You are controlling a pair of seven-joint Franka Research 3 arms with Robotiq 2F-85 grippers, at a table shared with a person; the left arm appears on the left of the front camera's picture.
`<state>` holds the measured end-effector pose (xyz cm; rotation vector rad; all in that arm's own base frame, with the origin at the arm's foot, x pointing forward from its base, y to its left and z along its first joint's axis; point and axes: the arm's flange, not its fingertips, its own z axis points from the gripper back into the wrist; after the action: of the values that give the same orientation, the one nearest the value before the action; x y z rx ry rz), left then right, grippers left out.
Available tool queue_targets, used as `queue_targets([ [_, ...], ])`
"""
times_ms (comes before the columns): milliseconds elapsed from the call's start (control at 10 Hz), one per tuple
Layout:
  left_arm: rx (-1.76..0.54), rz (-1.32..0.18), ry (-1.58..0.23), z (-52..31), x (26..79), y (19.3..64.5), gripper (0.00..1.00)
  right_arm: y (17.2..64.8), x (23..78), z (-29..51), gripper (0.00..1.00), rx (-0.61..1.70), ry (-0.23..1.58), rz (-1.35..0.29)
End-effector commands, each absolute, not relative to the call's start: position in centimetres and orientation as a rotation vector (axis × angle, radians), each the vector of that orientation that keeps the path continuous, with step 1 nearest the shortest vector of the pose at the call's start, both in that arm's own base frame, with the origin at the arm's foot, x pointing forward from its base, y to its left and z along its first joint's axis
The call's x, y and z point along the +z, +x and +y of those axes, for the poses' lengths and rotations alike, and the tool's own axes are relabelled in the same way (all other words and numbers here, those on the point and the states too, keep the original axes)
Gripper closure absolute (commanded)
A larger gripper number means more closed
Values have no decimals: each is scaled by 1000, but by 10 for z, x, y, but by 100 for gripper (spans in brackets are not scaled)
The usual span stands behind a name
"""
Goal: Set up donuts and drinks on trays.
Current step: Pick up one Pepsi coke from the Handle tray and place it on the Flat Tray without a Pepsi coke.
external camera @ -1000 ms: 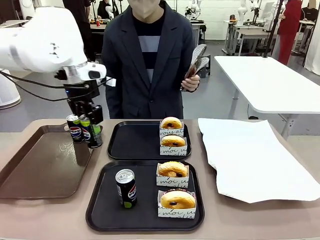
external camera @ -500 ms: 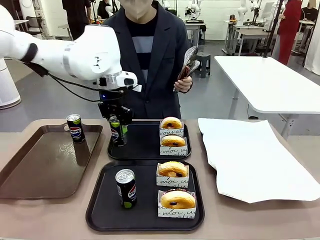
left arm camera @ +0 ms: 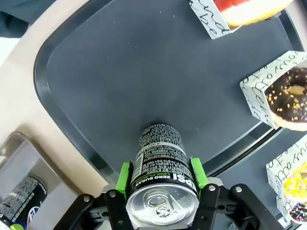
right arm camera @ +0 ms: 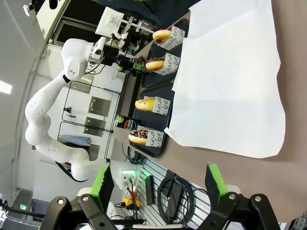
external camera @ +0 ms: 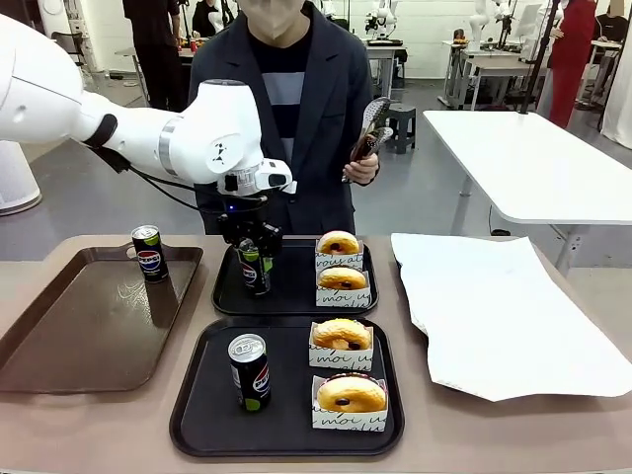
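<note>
Grey floor [external camera: 439, 193], white table [external camera: 538, 163] right, workbenches [external camera: 484, 64] behind.

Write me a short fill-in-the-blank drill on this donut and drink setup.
1. The left gripper is shut on a soda ____.
2. The near black tray holds one can and ____ donuts.
3. The lone can by itself stands on the ____ tray.
4. The right gripper is ____.

Answers: can; two; brown; open

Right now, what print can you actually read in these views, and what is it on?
"ZERO SUGAR", upside down: slim black soda can clamped in the left gripper.
"moi": white paper donut holder on the far black plastic tray; the remaining script is illegible.
Fine print on the can: too small.
</note>
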<state>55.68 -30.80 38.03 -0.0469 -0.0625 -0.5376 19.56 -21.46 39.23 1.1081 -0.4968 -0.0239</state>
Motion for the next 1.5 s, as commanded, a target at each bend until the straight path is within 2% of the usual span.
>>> queue_targets([
  [0, -538, -127, -13, -305, 379, 548, 42, 198, 393, -215, 0, -13, 1124, -522],
  [100, -551, -137, -15, -304, 383, 545, 0, 198, 393, -215, 0, -13, 1124, -522],
  [300, -563, -152, -4, -301, 401, 536, 0, 198, 393, -215, 0, -13, 1124, -522],
  [400, -551, -180, 12, -292, 411, 526, 18, 198, 393, -215, 0, -13, 1124, -522],
  [600, -545, -211, 37, -279, 421, 510, 0, 198, 393, -215, 0, -13, 1124, -522],
  [1200, -548, -188, -1, -276, 434, 488, 0, 198, 393, -215, 0, -13, 1124, -522],
  [1400, -566, -172, 15, -281, 433, 496, 0, 198, 393, -215, 0, -13, 1124, -522],
])
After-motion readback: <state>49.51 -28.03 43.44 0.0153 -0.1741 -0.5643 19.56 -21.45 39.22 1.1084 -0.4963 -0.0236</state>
